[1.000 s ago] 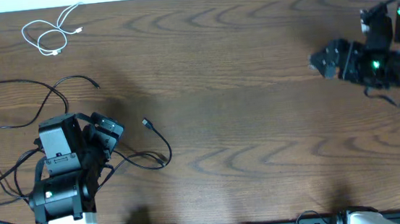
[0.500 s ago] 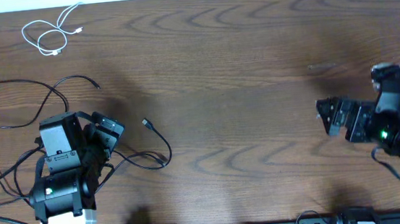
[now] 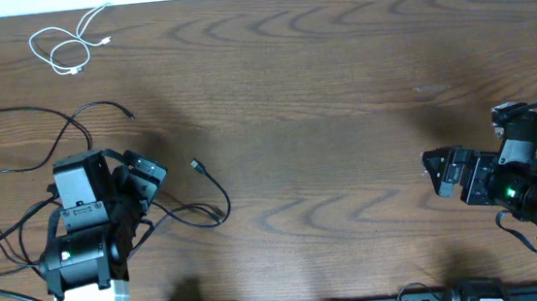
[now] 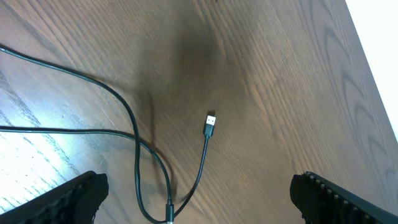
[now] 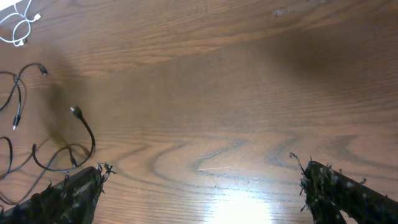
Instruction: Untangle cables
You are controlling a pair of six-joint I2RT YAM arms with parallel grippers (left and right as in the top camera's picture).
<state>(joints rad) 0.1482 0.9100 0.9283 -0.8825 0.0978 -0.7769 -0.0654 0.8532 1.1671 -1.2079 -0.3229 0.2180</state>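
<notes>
Since the earlier frames, the right gripper has been carried from about 2 o'clock on the table down to about 3 o'clock. The left gripper and all cables are found where they were.

Overhead view: the white cable is coiled loosely at 10 to 11 o'clock, well apart from both grippers. The black cables are spread at 8 to 9 o'clock, and several strands are hidden beneath the left arm. One black strand is looped out at 7 o'clock and is ended by a plug just beside the left gripper, on its 3 o'clock side.

Left wrist view: the left fingers are held wide apart at 7 and 5 o'clock, with nothing gripped. The plug-ended strand is laid on the table in the gap between them, its plug pointed toward 12 o'clock, and it is touched by neither finger. Two further black strands are run in from 9 o'clock and crossed near the left-hand finger.

Right wrist view: the right fingers are likewise spread wide and nothing is held. Only bare wood is seen between them. The black cables are seen at 9 o'clock and the white cable at 10 o'clock, both well apart from the fingers.
</notes>
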